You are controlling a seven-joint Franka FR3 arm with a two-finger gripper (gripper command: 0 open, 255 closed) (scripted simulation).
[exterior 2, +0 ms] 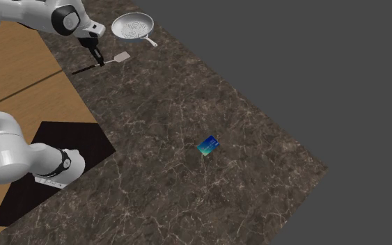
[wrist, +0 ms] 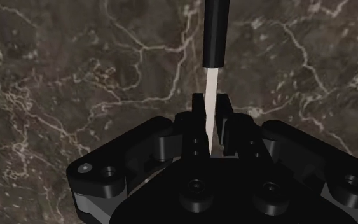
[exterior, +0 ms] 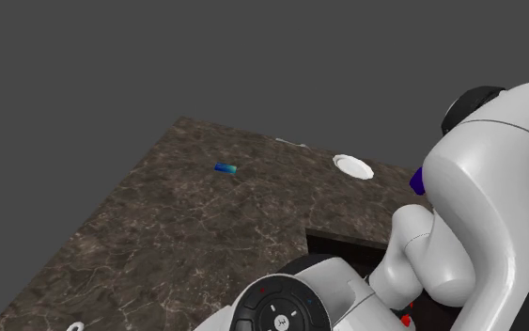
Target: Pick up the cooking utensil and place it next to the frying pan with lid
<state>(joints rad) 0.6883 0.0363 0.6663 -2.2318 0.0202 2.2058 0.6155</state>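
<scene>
The dark veined marble countertop (exterior 2: 208, 202) carries everything. The white Franka arm (exterior 2: 6, 149) rises from a black stand base (exterior 2: 48, 139) on a wood-toned floor (exterior 2: 20, 69). In the shoulder view the arm (exterior: 488, 188) covers the counter's near corner.

The frying pan with lid (exterior 2: 133, 26) is white, its speckled inside showing. Its short handle points toward the counter's middle. In the shoulder view it shows as a white disc (exterior: 353, 166).

The spatula (exterior 2: 121, 58) lies just beside the pan's handle, pale blade nearest the pan, black grip pointing away from it. The gripper (exterior 2: 99, 61) is closed onto it. In the wrist view the black fingers (wrist: 198, 118) pinch the thin pale shank of the spatula (wrist: 214, 32). Whether the blade touches the counter is unclear.

A small blue-green packet (exterior 2: 209, 145) lies well apart from the pan, its print too small to read. Nearer the pan, a purple shape (exterior: 418, 181) against the arm is hard to make out.
</scene>
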